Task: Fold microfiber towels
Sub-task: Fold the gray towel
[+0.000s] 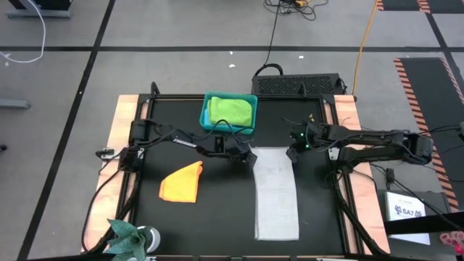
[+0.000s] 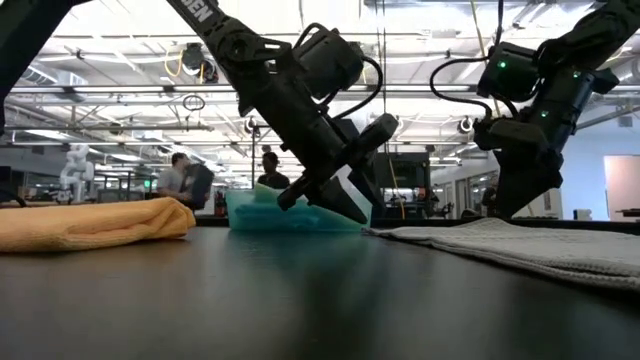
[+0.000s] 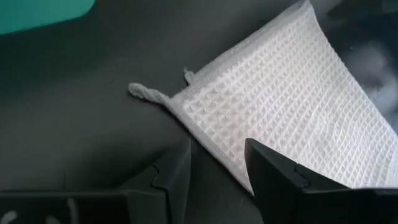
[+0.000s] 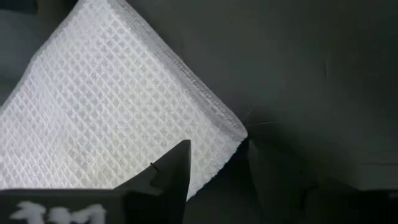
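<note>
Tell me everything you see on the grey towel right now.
The grey towel is a pale waffle-weave cloth, folded into a long narrow strip lying flat on the black table, right of the orange towel. A small hanging loop sticks out at one far corner. The left gripper and right gripper hover at its two far corners, jaws open, not gripping.

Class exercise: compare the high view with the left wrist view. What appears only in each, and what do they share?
Only the high view: the folded orange-yellow cloth, the lime green cloth, and the open right gripper.
Only the left wrist view: a twisted hanging loop at the towel's corner.
Both: the rigid teal plastic bin, the long light grey waffle-weave towel and the open left gripper.
</note>
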